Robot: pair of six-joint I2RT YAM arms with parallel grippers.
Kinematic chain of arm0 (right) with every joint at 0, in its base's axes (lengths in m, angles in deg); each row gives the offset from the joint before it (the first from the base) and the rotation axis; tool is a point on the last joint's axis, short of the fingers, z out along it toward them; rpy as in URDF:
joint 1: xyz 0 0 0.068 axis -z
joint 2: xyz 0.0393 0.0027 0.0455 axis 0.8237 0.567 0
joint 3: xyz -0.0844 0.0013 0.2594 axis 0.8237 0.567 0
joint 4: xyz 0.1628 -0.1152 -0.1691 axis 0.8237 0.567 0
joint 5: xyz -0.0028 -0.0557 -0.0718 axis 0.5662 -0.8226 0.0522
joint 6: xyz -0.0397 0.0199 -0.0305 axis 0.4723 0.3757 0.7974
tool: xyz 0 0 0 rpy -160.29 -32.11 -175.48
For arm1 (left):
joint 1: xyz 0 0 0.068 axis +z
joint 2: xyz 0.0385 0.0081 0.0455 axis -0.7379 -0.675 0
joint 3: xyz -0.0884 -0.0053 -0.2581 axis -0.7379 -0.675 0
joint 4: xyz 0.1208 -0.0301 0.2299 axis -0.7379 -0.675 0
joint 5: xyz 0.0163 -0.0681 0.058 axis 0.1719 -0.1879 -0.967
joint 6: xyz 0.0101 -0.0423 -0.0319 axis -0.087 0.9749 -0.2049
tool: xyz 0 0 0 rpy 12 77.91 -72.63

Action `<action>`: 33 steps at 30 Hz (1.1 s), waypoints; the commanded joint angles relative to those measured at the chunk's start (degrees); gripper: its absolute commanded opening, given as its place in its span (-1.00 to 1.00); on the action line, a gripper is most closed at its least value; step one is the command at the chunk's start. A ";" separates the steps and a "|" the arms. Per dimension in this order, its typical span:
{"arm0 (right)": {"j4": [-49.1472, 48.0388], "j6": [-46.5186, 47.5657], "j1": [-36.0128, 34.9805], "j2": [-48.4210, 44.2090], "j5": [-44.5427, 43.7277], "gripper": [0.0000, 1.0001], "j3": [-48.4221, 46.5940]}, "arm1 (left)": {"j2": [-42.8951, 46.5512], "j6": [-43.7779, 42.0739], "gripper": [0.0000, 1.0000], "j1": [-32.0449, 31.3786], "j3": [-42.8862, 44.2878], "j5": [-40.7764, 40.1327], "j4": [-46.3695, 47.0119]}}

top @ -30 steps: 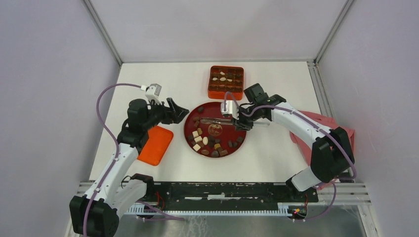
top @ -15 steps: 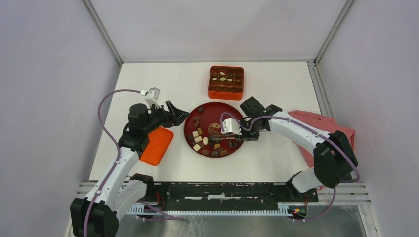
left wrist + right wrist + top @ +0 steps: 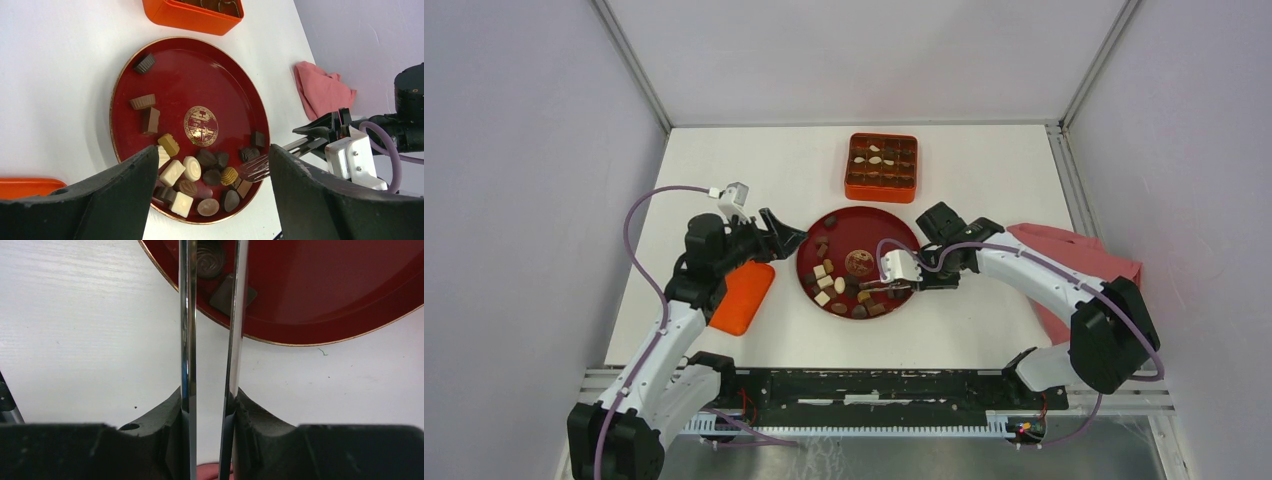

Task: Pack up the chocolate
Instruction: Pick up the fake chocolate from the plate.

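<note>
Observe the right end effector (image 3: 916, 279): it is pinching a pair of metal tongs (image 3: 295, 146), and the right wrist view shows the two steel blades pressed between its fingers (image 3: 252, 417). The forked tip of the tongs reaches over the near right part of the red plate (image 3: 210, 80). It sits beside a ribbed tan piece and a dark piece. You cannot tell from these views whether the tip touches either piece.

Observe the left end effector (image 3: 788, 229): its fingers (image 3: 125, 192) are spread wide and grip nothing. It hangs at the left edge of the plate.

Locate the chocolate (image 3: 192, 168) in two places:
- Loose pieces, dark, light brown and cream-white, lie on the plate. Most cluster in its near half, around and below the round tan emblem (image 3: 201, 124). A few dark and brown pieces lie apart toward the far left rim.
- Further pieces sit in the gridded compartments of the orange box (image 3: 882, 186), which stands on the surface (image 3: 984, 170) just beyond the plate.

An orange lid (image 3: 742, 296) lies flat beside the left arm. A pink cloth (image 3: 1076, 258) lies at the right edge of the surface.
</note>
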 commanded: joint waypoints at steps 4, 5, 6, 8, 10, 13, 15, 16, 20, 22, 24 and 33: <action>0.63 1.72 -0.20 1.24 -0.35 -0.25 -0.95 | 2.81 1.64 0.71 0.14 -0.15 -1.54 1.52; 0.84 1.85 -0.23 1.60 -0.04 -0.24 -1.21 | 2.84 1.54 0.71 0.17 -0.17 -1.54 1.40; 1.06 1.88 -0.23 1.82 0.19 -0.22 -1.32 | 2.82 1.45 0.71 0.17 -0.15 -1.65 1.31; 1.27 2.02 -0.33 2.22 0.43 -0.21 -1.44 | 2.84 1.28 0.71 0.19 -0.10 -1.64 1.21; 1.43 2.03 -0.33 2.47 0.51 -0.21 -1.65 | 2.84 1.23 0.71 0.17 -0.14 -1.65 1.29; 1.77 2.04 -0.35 2.90 0.53 -0.21 -2.09 | 2.70 1.18 0.71 0.17 -0.08 -1.65 1.34; 1.56 2.09 -0.35 3.20 0.44 -0.21 -2.29 | 2.66 1.14 0.71 0.15 -0.07 -1.70 1.30; 1.56 2.11 -0.33 3.41 0.36 -0.21 -2.47 | 2.67 1.07 0.71 0.17 -0.15 -1.70 1.30; 1.48 2.08 -0.53 4.75 0.33 -0.21 -3.36 | 2.89 1.14 0.71 0.17 -0.23 -1.63 1.36; 1.25 1.88 -0.88 5.29 0.27 -0.21 -3.69 | 2.94 1.18 0.72 0.21 -0.29 -1.61 1.38; 1.15 1.77 -1.20 5.72 0.09 -0.21 -4.04 | 3.02 1.27 0.71 0.12 -0.32 -1.45 1.46; 2.11 2.26 -1.74 6.56 -0.77 -0.16 -7.08 | 3.29 1.68 0.71 0.17 -0.86 -1.35 2.18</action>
